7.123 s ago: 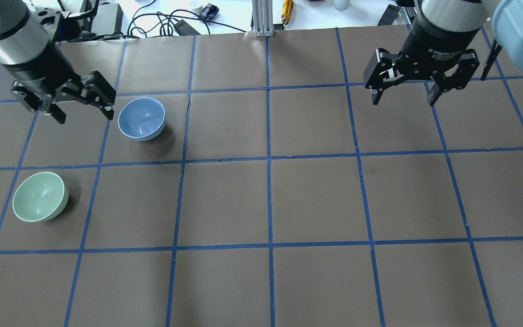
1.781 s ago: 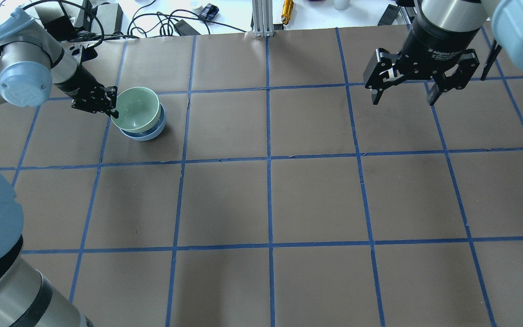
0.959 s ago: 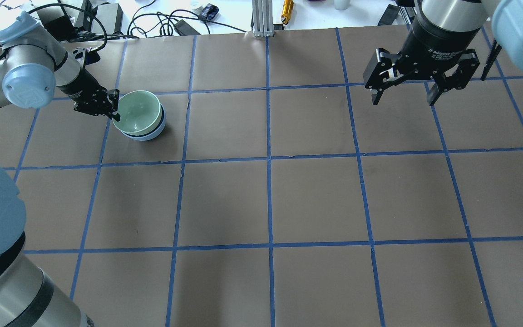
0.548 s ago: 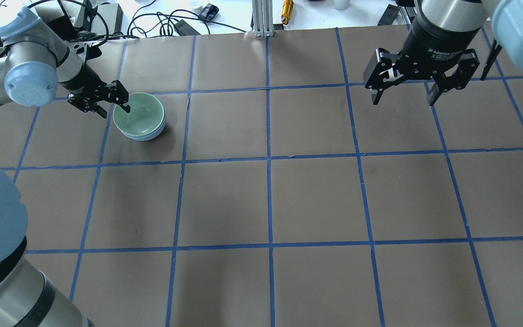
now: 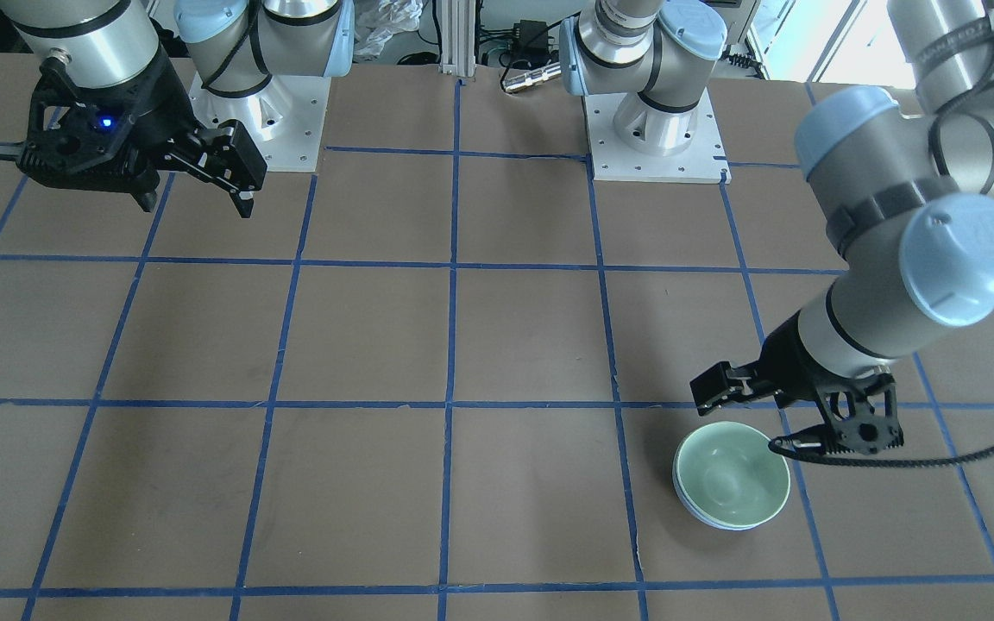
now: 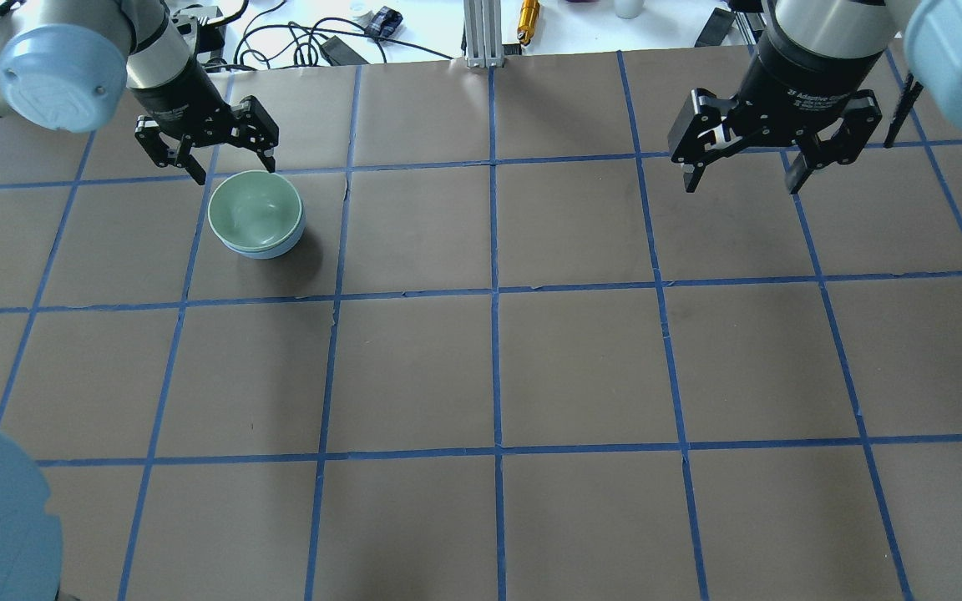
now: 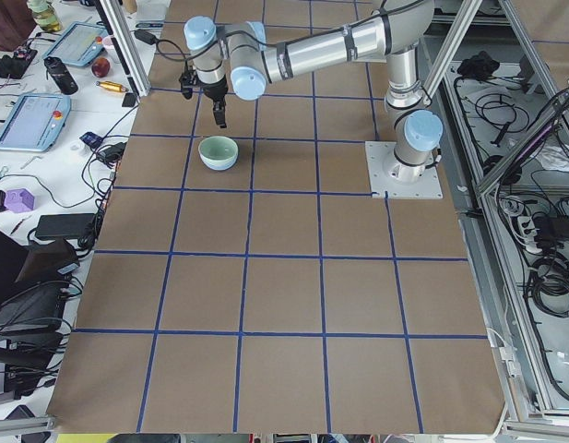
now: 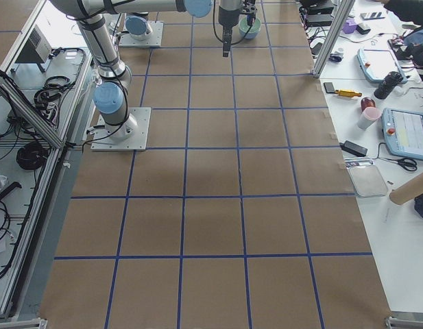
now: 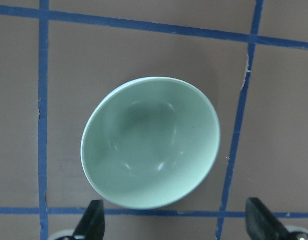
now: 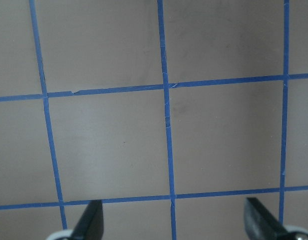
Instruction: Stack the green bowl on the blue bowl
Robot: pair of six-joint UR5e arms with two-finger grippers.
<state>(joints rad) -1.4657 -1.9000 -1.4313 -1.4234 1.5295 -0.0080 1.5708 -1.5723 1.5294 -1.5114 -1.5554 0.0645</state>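
The green bowl (image 6: 254, 209) sits nested upright inside the blue bowl (image 6: 272, 251), of which only a thin rim shows beneath it. The pair also shows in the front view, green bowl (image 5: 732, 481) over blue bowl (image 5: 697, 513). My left gripper (image 6: 235, 172) is open and empty, raised just beyond the bowls' far edge and clear of them. In the left wrist view the green bowl (image 9: 151, 142) lies below the open left gripper (image 9: 174, 225). My right gripper (image 6: 741, 189) is open and empty, hanging over bare table at the far right.
Cables and small gear (image 6: 297, 33) and an aluminium post (image 6: 481, 33) lie past the table's far edge. The two arm bases (image 5: 255, 121) (image 5: 652, 129) stand on the robot's side. The brown table has a blue tape grid (image 6: 496, 292).
My left gripper set the green bowl into the blue bowl, opened, and has lifted away toward the far side. The right arm has not moved.
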